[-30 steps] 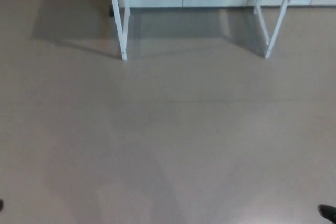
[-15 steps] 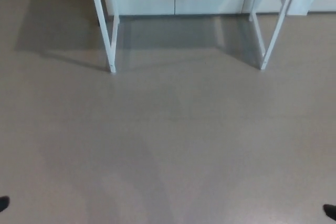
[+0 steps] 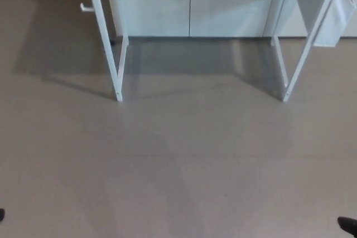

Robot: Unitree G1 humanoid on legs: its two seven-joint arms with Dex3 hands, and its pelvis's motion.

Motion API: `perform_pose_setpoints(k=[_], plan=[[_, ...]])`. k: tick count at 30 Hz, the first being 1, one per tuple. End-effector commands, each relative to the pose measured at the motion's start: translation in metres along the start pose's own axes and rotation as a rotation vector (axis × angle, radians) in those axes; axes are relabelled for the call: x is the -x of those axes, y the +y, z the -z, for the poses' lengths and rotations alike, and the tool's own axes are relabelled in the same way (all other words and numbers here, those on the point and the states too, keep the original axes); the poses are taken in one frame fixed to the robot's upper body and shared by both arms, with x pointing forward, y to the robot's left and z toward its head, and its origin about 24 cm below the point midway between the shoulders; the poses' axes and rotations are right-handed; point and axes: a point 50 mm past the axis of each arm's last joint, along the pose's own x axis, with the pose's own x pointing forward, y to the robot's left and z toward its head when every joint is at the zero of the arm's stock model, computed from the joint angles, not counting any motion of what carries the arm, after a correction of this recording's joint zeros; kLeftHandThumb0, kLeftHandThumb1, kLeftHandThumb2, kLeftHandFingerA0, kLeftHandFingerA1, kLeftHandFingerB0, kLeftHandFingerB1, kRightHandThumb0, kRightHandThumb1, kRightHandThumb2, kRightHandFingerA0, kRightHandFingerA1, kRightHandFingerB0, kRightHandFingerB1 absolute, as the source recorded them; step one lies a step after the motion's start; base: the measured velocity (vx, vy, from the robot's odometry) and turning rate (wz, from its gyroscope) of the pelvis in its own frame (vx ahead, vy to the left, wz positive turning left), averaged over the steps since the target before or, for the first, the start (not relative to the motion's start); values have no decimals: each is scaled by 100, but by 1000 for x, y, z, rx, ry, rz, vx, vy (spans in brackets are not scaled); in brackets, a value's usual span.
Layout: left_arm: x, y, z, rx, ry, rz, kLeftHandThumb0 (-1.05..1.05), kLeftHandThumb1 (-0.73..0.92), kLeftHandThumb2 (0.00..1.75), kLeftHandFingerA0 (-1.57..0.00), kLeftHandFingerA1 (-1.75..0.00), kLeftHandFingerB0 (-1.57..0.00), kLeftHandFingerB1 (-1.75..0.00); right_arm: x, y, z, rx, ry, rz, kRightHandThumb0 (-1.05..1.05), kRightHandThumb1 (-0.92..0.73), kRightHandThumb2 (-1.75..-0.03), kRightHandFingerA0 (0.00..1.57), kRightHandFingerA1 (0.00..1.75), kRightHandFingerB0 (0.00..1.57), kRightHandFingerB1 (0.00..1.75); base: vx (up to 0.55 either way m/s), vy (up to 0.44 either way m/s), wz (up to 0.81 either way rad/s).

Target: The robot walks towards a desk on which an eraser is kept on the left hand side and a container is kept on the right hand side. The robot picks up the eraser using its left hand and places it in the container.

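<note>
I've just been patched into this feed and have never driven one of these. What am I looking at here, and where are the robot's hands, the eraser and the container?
This is the one camera on the humanoid robot's head, tilted down at what lies ahead of it. Most of the picture is bare grey floor. At the top stand the white legs of a desk frame: one on the left, one on the right. Behind them is a white cabinet with two dark handles. The desk's top is above the picture's edge, so neither the eraser nor the container shows. Neither hand is in view, and nothing is held. The small dark shapes at the bottom corners, left and right, are too cut off to identify. The robot looks to be short of the desk, with picking not yet begun.
</note>
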Motion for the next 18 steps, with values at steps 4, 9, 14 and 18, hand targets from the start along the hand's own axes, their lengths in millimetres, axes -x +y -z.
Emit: perform_pose_setpoints(k=[4, 9, 14, 18], plan=[[2, 5, 1, -33, -19, -9, -19, 61, 61, -27, -38, -27, -34, 3, -5, 3, 15, -8, 12, -13, -43, -88, 39, 60, 21, 51, 283, -217, 8], [2, 5, 1, -30, -20, -14, -19, 61, 61, -27, -38, -27, -33, 3, -5, 3, 24, -5, 6, -14, -44, -88, 38, 60, 20, 51, 244, -57, -7], [3, 5, 0, -31, -14, -14, -19, 61, 61, -27, -37, -27, -33, 2, -5, 3, 25, -2, 10, -14, -43, -88, 39, 60, 21, 51, 330, 43, -15], [2, 5, 0, -22, -22, -15, -19, 61, 61, -27, -38, -27, -33, 2, -6, 2, 40, -12, 1, -14, -44, -88, 38, 60, 20, 51, 311, 63, -6]])
